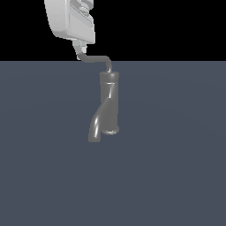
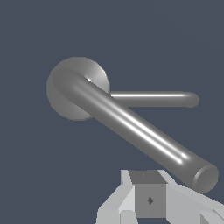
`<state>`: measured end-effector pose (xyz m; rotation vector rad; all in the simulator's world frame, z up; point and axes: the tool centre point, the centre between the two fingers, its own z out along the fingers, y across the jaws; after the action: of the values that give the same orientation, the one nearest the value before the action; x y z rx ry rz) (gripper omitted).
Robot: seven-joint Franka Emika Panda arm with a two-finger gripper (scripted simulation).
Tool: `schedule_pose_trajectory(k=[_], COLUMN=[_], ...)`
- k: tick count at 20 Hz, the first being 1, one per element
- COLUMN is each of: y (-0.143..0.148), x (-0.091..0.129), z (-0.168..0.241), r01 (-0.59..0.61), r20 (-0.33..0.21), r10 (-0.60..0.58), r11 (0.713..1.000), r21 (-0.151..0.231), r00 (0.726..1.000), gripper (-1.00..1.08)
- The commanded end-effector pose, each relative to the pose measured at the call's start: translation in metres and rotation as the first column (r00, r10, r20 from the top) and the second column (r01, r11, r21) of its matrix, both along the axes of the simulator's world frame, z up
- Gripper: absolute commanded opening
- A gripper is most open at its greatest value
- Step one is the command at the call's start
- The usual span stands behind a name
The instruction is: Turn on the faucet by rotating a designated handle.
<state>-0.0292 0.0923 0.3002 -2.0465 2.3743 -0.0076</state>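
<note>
The grey metal faucet [image 1: 109, 103] stands upright, its curved spout [image 1: 95, 129] running down toward the exterior view's left. The thin L-shaped handle [image 1: 96, 58] reaches from the top of the body to the exterior view's left and ends in a small upturned tip. My gripper [image 1: 80, 51] hangs just above that tip, fingers together with nothing between them. In the wrist view the handle [image 2: 131, 127] looks thick and crosses the round body top [image 2: 65, 96], its end close beside my gripper [image 2: 148, 192]. The spout [image 2: 153, 99] shows farther below.
The faucet stands on a plain dark blue-grey floor [image 1: 176, 176]. The white hand of the arm [image 1: 70, 20] is at the top of the exterior view, above a black background.
</note>
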Motion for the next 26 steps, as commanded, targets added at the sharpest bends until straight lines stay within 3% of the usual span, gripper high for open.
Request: schedule_pose_trajectory(k=[1, 11, 13, 26], y=[-0.007, -0.021, -0.017, -0.093], x=[-0.009, -0.037, -0.033, -0.052], z=[0.0, 0.0, 0.0, 0.0], r01=[0.004, 0.003, -0.002, 0.002], r20=[-0.006, -0.008, -0.004, -0.008], r10=[-0.004, -0.003, 0.002, -0.002], r11=[1.0, 1.0, 1.0, 1.0], r21=[-0.002, -0.001, -0.002, -0.001], r00=[1.0, 1.0, 1.0, 1.0], gripper=[-1.0, -1.0, -1.0, -1.0])
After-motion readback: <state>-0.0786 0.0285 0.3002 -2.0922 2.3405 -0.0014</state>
